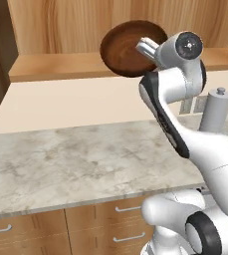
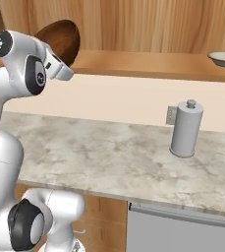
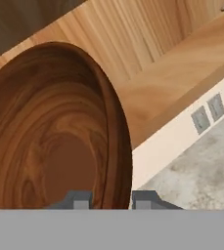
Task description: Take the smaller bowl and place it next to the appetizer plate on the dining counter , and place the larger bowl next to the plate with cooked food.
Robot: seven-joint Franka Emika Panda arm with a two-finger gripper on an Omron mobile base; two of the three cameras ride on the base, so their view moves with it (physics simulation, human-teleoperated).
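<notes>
Wood-panelled wall point(image 1: 60, 25) fills your background in the left base view, with a wooden ledge point(image 1: 56, 65) running along its foot and a cream backsplash below that. Up against that wall you've got the larger bowl point(image 1: 128, 47), tipped on edge with its grained inside facing you, raised clear above the ledge. Your gripper point(image 1: 146, 49) sits at the bowl's right rim. Below the bowl lies the marbled counter point(image 1: 75, 159), and a grey canister point(image 1: 216, 112) stands to the bowl's lower right, beside the wall outlets point(image 1: 192, 105), partly behind your arm.

Over to the right base view: the larger bowl point(image 2: 62, 39) peeks out behind the arm's wrist, above the ledge point(image 2: 133, 63). The canister point(image 2: 186, 129) stands well to the bowl's right on the counter point(image 2: 109, 157), an outlet point(image 2: 171, 115) just behind it. Far right of the bowl, a pale bowl-shaped dish point(image 2: 224, 59) rests on the ledge.

Now the hand view: the larger bowl point(image 3: 50, 132) looms close, its rim running down between your two finger tips point(image 3: 79, 200). Your gripper point(image 3: 111, 201) is pinched narrow on that rim. Right of the bowl you see outlets point(image 3: 207, 113) and a corner of counter point(image 3: 196, 171).
</notes>
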